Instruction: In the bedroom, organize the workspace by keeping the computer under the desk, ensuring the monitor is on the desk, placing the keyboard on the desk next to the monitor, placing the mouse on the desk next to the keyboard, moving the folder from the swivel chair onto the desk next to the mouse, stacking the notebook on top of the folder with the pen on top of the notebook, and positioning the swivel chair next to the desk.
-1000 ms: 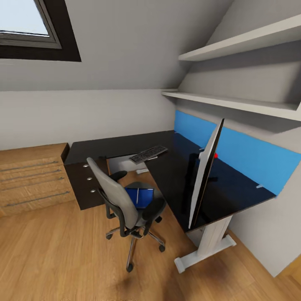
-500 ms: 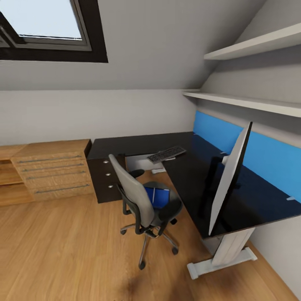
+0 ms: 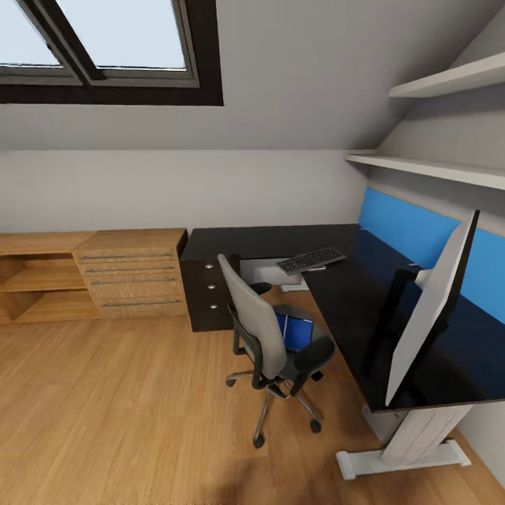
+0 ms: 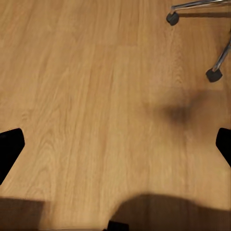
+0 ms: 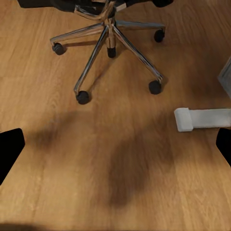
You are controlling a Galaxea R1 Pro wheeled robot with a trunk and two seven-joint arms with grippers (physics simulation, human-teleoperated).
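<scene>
Workspace mostly unsorted; my left gripper point(image 4: 115, 149) and right gripper point(image 5: 115, 147) hang spread wide, empty.
The monitor point(image 3: 429, 308) and keyboard point(image 3: 311, 260) sit on the desk point(image 3: 280, 240); the folder point(image 3: 297, 332) lies on the swivel chair point(image 3: 270, 340).

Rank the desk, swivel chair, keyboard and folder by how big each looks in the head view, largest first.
1. The desk, spanning much of the picture.
2. The swivel chair.
3. The keyboard and the folder look about alike. The chair's back hides part of the folder, and the keyboard lies farther from the camera, so I won't rank them.
</scene>
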